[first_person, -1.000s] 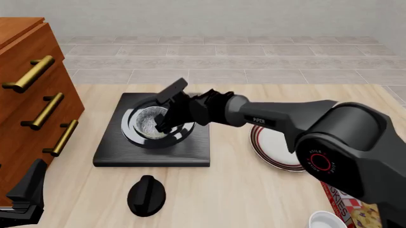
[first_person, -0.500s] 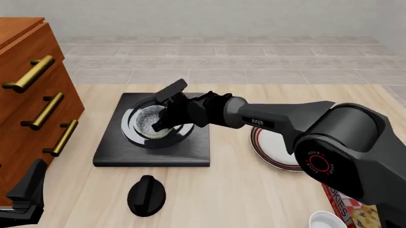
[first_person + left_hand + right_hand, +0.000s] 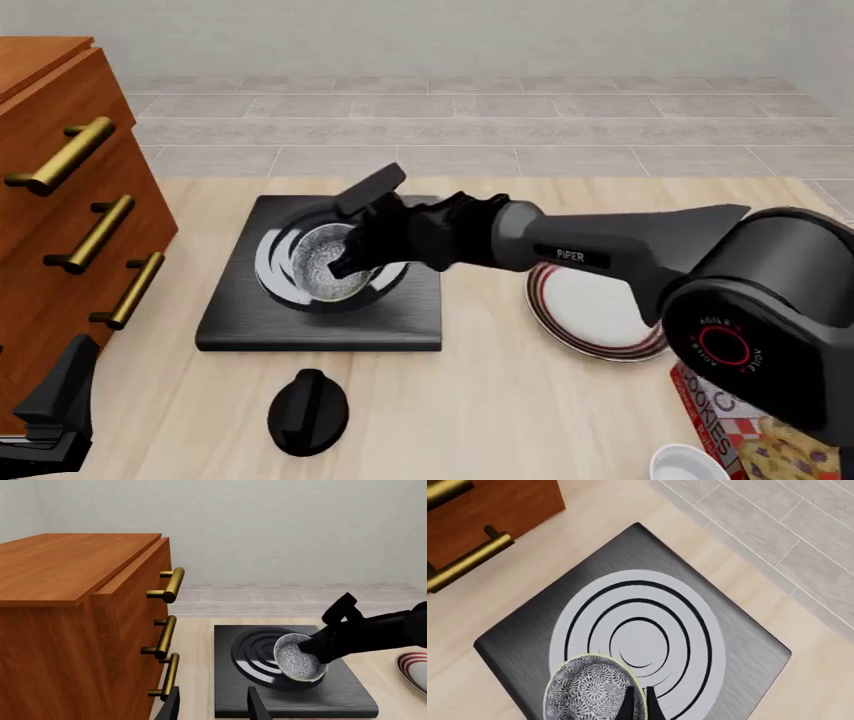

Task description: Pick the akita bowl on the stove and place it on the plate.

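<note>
The akita bowl (image 3: 324,263), dark outside and speckled grey inside, hangs tilted just over the stove (image 3: 400,315). My right gripper (image 3: 352,252) is shut on its rim, one finger inside and one outside. The left wrist view shows the bowl (image 3: 296,658) tipped sideways above the burner rings, with the right gripper (image 3: 319,647) on it. In the right wrist view the bowl (image 3: 589,690) sits at the fingers (image 3: 628,706), over the stove (image 3: 647,625). The red-striped plate (image 3: 587,305) lies right of the stove. My left gripper (image 3: 213,707) is open, near the table's front left.
A wooden cabinet (image 3: 67,200) with brass handles stands along the left. A black knob (image 3: 307,410) lies in front of the stove. A plain white bowl (image 3: 687,465) and a cookie box (image 3: 741,445) sit at the front right.
The right arm's elbow has swung to the right while its gripper stays shut on the bowl over the stove. The bowl has shifted slightly. The left arm has not moved.
</note>
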You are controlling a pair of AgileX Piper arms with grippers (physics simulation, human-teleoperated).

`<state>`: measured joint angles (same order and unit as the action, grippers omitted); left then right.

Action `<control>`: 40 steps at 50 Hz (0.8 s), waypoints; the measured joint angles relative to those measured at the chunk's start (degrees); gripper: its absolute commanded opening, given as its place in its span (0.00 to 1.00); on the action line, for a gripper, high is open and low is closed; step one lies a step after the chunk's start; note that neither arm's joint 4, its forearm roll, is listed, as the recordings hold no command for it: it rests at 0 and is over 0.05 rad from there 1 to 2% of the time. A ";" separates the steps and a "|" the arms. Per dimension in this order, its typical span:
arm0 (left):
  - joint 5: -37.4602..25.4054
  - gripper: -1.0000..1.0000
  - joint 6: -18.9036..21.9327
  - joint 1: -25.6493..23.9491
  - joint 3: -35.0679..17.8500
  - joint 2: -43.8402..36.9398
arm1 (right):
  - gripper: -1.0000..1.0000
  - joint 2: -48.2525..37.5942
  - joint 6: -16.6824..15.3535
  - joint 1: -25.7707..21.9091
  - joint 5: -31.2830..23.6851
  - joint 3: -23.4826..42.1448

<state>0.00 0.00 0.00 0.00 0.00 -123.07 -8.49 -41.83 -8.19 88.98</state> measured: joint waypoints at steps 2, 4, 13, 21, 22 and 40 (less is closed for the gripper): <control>0.00 1.00 0.00 0.00 0.00 0.00 | 0.00 0.74 -0.31 0.18 0.18 -0.90; 0.00 1.00 0.00 0.00 0.00 0.00 | 0.00 1.52 -0.59 0.38 0.37 -1.80; 0.00 1.00 0.00 0.00 0.00 0.00 | 0.00 4.96 -1.50 1.64 1.30 -5.94; 0.00 1.00 0.00 0.00 0.00 0.00 | 0.00 7.99 -1.88 2.67 2.24 -9.47; 0.00 1.00 0.00 0.00 0.00 0.00 | 0.00 8.36 -1.90 2.79 2.37 -9.92; 0.00 1.00 0.00 0.00 0.00 0.00 | 0.00 14.22 -1.81 5.63 5.22 -17.39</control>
<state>0.00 0.00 0.00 0.00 0.00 -108.85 -10.30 -36.20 -2.96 71.58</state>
